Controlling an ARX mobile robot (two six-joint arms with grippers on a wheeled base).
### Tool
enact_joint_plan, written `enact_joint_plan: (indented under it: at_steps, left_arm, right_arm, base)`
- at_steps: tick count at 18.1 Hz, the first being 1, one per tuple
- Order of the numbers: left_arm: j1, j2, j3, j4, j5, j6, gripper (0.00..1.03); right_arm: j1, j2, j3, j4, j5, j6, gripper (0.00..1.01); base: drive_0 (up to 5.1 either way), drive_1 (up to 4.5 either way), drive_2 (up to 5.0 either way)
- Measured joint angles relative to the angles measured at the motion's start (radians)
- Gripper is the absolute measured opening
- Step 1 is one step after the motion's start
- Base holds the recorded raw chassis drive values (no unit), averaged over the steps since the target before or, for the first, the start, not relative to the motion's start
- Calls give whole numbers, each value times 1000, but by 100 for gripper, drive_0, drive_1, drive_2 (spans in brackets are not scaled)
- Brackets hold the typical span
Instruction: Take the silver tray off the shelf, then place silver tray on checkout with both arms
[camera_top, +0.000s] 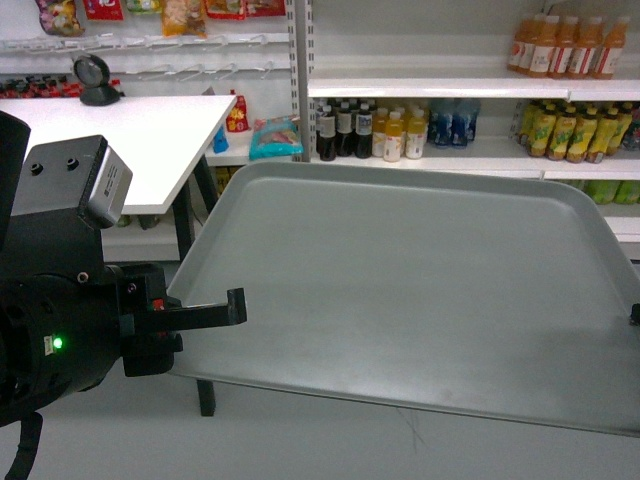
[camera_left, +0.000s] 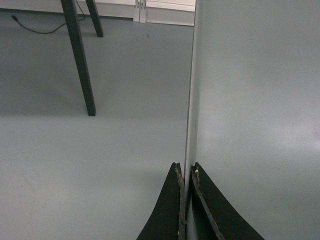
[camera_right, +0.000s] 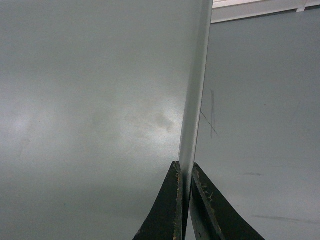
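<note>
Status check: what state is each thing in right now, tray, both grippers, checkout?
Tray: off the shelf, held in the air above the floor, roughly level, nothing on it.
Left gripper: shut on the tray's left rim.
Right gripper: shut on the tray's right rim.
Checkout: tray not on it yet.
</note>
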Motion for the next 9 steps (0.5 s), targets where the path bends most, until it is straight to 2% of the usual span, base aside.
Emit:
enact_joint_plan:
  at_steps: [9]
  left_arm:
    - [0, 0, 0, -1, 0, 0, 3]
  right_arm:
    - [0, 0, 0, -3, 0, 0, 3]
  base:
    - [-514, 231, 231]
